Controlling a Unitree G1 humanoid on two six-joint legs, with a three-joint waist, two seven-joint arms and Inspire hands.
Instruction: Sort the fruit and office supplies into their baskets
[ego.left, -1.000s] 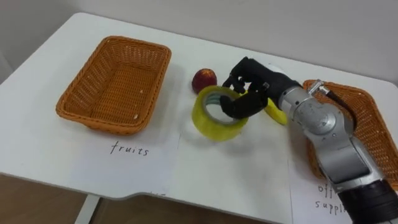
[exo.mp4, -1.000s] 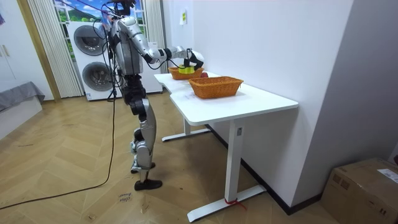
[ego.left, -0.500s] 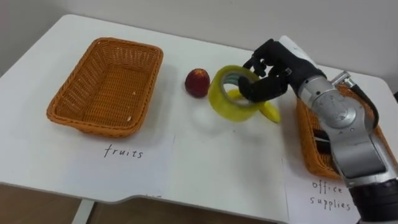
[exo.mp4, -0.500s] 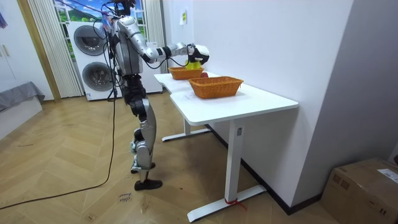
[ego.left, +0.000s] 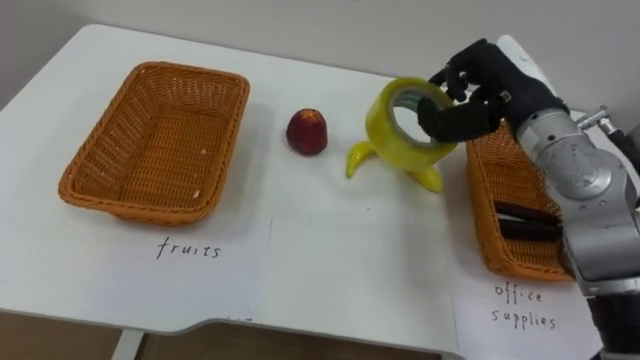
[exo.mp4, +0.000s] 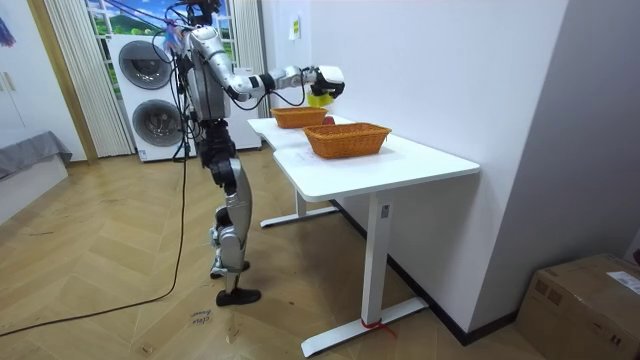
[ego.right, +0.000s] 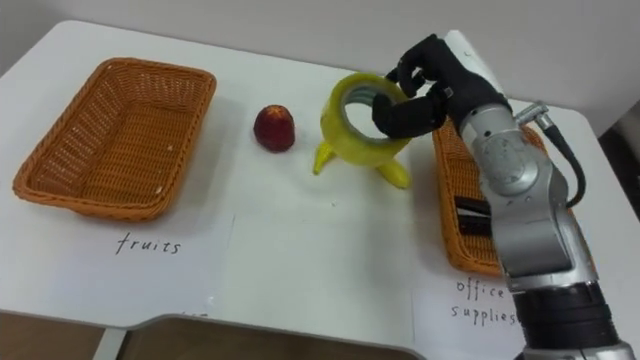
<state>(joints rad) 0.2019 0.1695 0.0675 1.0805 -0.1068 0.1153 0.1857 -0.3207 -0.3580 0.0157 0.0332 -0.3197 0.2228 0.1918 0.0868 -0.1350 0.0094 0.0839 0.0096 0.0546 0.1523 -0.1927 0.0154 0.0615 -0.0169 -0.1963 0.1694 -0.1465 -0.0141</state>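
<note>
Tape roll (ego.left: 405, 125) held above the desk (ego.left: 330, 260), fingers (ego.left: 452, 118) of my right hand (ego.left: 490, 90) clamped through its hole. Supplies basket (ego.left: 488, 225) lies just right of the hand.

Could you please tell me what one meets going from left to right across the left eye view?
From the left: empty basket → red fruit → tape roll, held in the right robot hand → basket with dark supplies.
</note>
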